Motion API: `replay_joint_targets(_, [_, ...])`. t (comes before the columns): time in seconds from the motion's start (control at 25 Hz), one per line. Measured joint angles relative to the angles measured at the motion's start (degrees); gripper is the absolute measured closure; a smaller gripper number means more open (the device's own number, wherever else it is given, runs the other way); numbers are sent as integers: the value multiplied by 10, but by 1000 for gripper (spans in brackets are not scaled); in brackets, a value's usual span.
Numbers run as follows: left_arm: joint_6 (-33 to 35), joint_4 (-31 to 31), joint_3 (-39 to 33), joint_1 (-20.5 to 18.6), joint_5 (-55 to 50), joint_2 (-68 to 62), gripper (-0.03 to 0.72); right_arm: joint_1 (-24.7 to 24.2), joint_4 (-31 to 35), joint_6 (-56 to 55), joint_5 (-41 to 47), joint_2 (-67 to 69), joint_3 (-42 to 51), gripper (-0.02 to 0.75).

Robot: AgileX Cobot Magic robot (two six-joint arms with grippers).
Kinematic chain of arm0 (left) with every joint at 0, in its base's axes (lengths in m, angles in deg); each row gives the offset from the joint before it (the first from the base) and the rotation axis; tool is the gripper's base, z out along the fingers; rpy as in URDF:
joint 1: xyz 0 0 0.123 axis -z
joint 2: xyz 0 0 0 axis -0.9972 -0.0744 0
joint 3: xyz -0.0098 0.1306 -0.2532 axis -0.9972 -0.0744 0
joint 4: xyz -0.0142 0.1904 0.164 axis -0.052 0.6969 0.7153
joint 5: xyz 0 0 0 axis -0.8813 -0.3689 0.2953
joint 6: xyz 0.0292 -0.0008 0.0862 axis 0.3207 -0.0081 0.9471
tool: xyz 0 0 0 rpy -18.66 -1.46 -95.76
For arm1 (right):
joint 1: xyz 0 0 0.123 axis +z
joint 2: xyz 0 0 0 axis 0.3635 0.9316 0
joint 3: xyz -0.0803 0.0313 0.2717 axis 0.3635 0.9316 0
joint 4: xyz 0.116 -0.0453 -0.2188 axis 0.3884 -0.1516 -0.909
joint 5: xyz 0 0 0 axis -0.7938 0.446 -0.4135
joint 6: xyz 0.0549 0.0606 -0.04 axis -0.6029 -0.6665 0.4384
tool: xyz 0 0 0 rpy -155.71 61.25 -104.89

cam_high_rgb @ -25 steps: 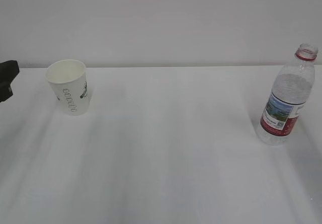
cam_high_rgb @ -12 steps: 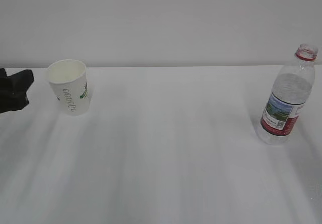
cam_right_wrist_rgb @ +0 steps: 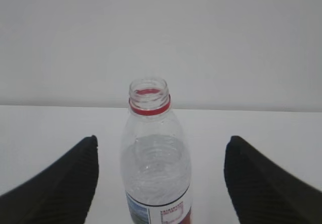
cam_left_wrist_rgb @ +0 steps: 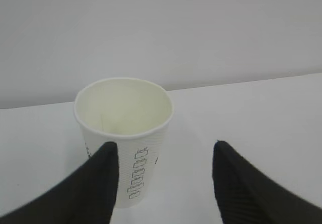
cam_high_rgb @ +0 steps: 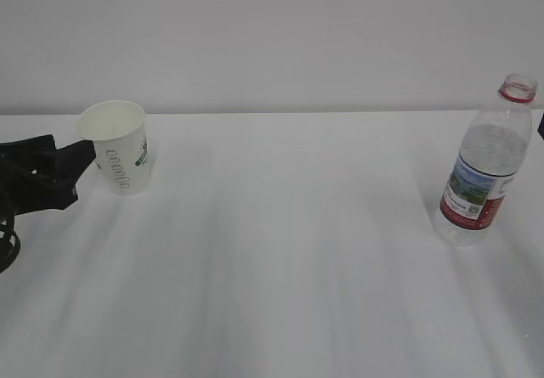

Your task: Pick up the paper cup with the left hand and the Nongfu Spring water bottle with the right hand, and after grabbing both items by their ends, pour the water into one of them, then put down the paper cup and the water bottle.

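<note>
Cup stands upright near the worktop's left back edge, empty as far as I can see; left claw is spread with the cup off-centre, hugging one finger, so I'd nudge it sideways to centre before squeezing, and squeeze gently or the paper will crumple; bottle stands uncapped, part full, far right; right claw gapes wide, still short of it, nothing gripped yet; grab low and keep it vertical.
</note>
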Motion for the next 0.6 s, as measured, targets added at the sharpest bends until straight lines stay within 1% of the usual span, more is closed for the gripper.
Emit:
replay_joint_targets(0.12, [0,0,-13,0,9,0,253,0,0,-1,-8,0,17,151])
replay_joint_targets(0.24, [-1,0,-32,0,32,-9,253,0,0,-1,-36,13,37,151])
replay_joint_targets(0.36, [-1,0,-47,0,54,-24,253,0,0,-10,-76,46,54,150])
replay_joint_targets(0.6, [-1,0,-68,0,58,-50,253,0,0,-16,-167,111,94,150])
